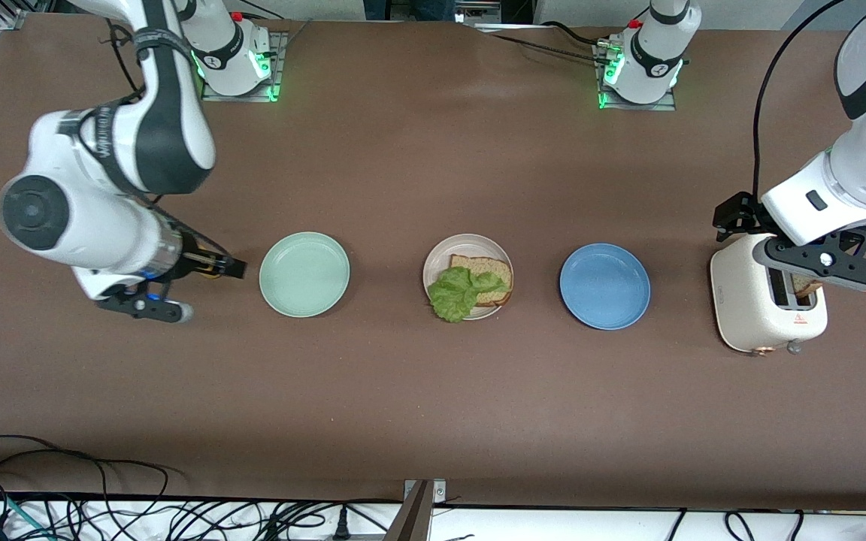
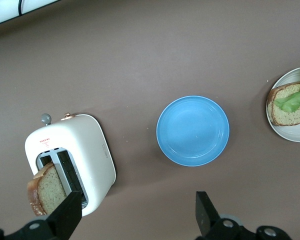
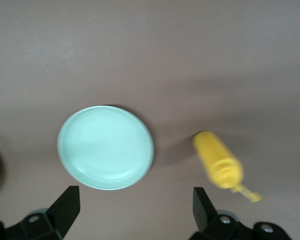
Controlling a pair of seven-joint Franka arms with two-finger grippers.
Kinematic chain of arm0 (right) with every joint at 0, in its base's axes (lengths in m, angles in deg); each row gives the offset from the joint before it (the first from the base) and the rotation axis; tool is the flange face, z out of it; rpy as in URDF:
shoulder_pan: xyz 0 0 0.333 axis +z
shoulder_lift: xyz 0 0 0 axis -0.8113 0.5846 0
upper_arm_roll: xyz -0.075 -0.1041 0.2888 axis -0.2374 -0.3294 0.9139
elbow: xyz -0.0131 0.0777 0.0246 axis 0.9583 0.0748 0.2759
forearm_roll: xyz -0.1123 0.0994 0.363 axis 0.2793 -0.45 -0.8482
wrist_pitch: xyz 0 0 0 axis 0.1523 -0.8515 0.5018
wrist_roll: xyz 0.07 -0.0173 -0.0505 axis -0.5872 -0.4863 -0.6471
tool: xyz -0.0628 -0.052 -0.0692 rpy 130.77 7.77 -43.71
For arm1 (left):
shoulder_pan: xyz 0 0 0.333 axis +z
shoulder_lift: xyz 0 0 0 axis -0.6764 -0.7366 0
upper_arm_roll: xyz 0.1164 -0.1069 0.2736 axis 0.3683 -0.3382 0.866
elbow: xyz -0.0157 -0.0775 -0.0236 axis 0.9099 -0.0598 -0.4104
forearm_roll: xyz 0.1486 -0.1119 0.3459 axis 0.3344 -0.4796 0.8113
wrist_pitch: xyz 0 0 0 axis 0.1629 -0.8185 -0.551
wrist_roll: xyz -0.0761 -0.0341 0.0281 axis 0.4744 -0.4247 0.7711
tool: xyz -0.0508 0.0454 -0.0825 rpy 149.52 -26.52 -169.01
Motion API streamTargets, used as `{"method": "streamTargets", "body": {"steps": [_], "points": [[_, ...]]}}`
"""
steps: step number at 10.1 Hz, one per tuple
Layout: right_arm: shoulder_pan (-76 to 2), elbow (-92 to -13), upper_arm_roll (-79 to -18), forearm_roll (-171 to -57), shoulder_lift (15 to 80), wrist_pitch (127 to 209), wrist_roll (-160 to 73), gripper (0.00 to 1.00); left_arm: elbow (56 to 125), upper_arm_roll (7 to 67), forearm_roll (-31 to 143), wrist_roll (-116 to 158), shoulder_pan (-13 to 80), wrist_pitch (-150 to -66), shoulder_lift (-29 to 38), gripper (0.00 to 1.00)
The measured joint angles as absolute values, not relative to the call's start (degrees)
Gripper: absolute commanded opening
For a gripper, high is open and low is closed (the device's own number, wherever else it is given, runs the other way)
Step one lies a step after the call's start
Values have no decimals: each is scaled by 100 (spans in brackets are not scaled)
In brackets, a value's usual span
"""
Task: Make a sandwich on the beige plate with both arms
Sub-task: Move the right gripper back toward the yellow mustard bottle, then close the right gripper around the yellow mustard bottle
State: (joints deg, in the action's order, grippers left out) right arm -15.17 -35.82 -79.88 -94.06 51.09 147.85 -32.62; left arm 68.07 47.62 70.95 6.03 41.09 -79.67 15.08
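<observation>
The beige plate (image 1: 439,259) (image 2: 296,132) lies mid-table, holding one brown-crusted bread slice (image 1: 490,272) (image 2: 288,111) with a ruffled green lettuce leaf (image 1: 457,294) (image 2: 298,99) on top. A second slice (image 1: 806,286) (image 2: 46,189) stands up out of a slot in the white toaster (image 1: 749,300) (image 2: 90,145) at the left arm's end. Above the toaster my left gripper (image 1: 734,216) (image 2: 138,205) is open and holds nothing. My right gripper (image 1: 224,264) (image 3: 135,197), also open and holding nothing, hangs over the table beside the mint green plate.
The mint green plate (image 1: 304,273) (image 3: 106,147) and the blue plate (image 1: 604,285) (image 2: 192,130) flank the beige one, both bare. A yellow squeeze bottle (image 3: 217,161) lies beside the mint plate toward the right arm's end, under my right hand. Cables trail along the table's front edge.
</observation>
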Motion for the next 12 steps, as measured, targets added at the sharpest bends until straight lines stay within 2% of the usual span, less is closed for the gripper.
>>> {"method": "streamTargets", "body": {"steps": [5,10,12], "points": [[-1575,-3955,-9164,-9492,5103,14820,-6622,100,6806,4762,7095,603,4108,-7967,1508,100],[-2503,-5085,-9246,-11157,5158,15486,-10271,100,6807,4764,7095,603,4111,-7966,1508,100],[-2796,-5413,-9233,-12165,5321,15606,-11939,100,6807,4772,7095,616,4195,-7964,1508,100]]}}
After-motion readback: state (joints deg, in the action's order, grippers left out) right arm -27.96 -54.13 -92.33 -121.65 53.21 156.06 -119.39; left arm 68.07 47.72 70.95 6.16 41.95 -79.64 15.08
